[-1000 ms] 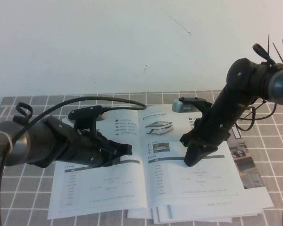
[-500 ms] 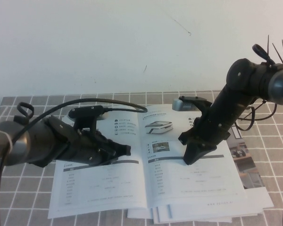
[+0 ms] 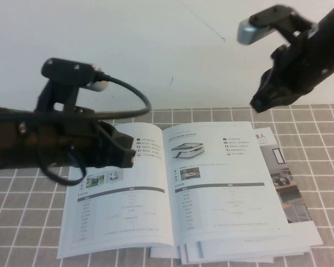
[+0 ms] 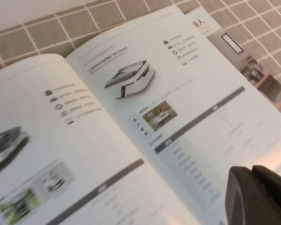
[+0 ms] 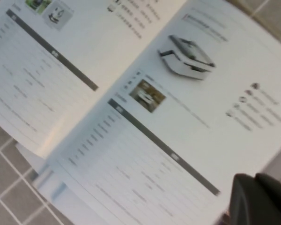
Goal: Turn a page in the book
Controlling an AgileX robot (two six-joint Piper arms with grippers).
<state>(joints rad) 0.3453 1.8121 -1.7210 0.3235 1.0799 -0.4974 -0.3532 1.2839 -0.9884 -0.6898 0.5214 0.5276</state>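
The book (image 3: 172,222) lies open and flat on the tiled table. The page (image 3: 122,206) lies flat as its left leaf, with a flat grey vehicle photo face up; it also shows in the left wrist view (image 4: 47,154) and the right wrist view (image 5: 37,70). The right leaf (image 3: 228,189) shows a low white vehicle photo. My left gripper (image 3: 131,158) is shut and empty, raised above the left leaf; it also shows in the left wrist view (image 4: 252,187). My right gripper (image 3: 257,104) is shut and empty, high above the book's far right corner; it also shows in the right wrist view (image 5: 255,197).
Brochures with colour room photos (image 3: 286,183) stick out from under the book on the right, and loose sheets (image 3: 222,255) at its near edge. The grey tiled table (image 3: 22,245) ends at a white wall behind.
Both grippers were down on the book, left on the left leaf and right on the right leaf. Both have lifted clear, the right one far up and back. The book lies unchanged.
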